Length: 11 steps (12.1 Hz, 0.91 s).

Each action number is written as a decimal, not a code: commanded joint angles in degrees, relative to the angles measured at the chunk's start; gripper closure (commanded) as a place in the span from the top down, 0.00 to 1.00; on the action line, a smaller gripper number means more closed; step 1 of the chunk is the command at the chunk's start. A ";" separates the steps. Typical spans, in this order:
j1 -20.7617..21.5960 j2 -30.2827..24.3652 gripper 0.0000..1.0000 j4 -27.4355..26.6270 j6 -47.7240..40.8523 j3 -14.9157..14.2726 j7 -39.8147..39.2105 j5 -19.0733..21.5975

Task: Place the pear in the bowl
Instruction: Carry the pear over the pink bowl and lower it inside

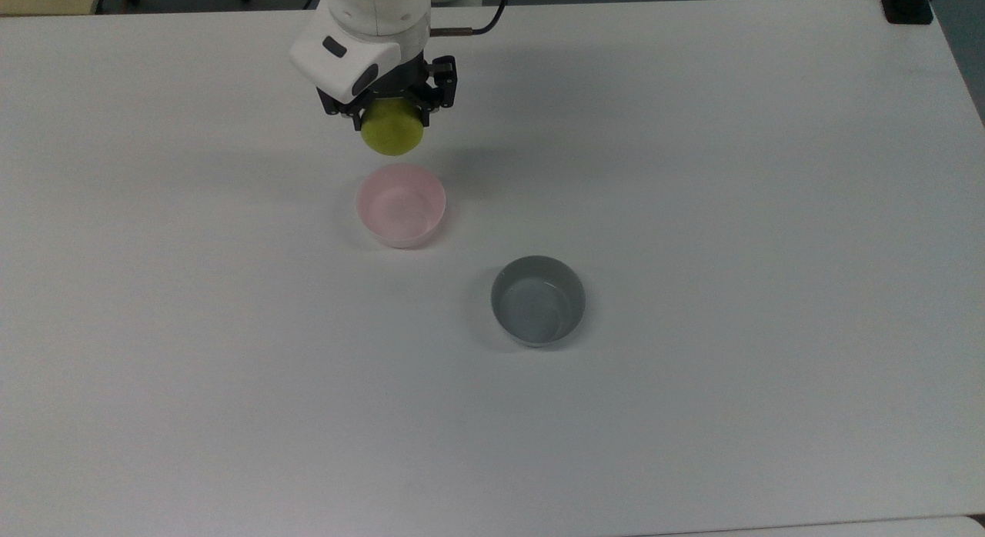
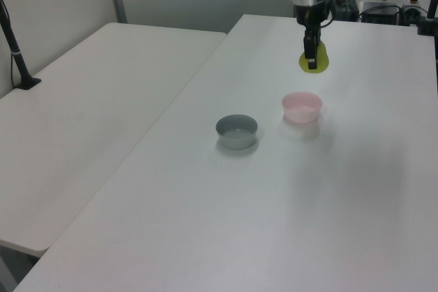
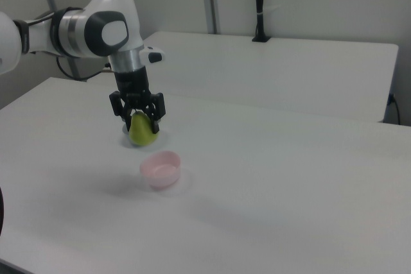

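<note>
The yellow-green pear [image 1: 392, 133] [image 2: 319, 61] [image 3: 142, 131] hangs in the air, held from above by my gripper [image 1: 391, 115] [image 2: 312, 58] [image 3: 139, 119], which is shut on it. The pale pink bowl [image 1: 401, 205] [image 2: 302, 106] [image 3: 161, 168] stands on the white table with nothing inside. In the top view the pear sits just above the bowl's upper rim, a little to its left. In the right view the pear hovers above and behind the bowl, to the right view's left.
A grey bowl [image 1: 538, 300] [image 2: 237, 130] stands below and to the right of the pink bowl in the top view. A second white table [image 2: 82, 107] [image 3: 282, 72] adjoins this one. A black post [image 2: 15, 49] [image 3: 259, 4] is clamped on that table.
</note>
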 commanded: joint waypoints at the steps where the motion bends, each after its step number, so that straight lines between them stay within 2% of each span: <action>1: 0.81 -2.50 0.47 -7.10 8.16 -0.56 0.81 -0.25; 5: 0.73 -0.48 0.47 -11.94 16.52 -0.65 0.72 -0.43; 8: 0.20 2.94 0.47 -11.59 20.30 -0.73 0.72 -0.52; 11: 0.20 4.09 0.47 -11.42 21.28 -0.82 0.64 -0.52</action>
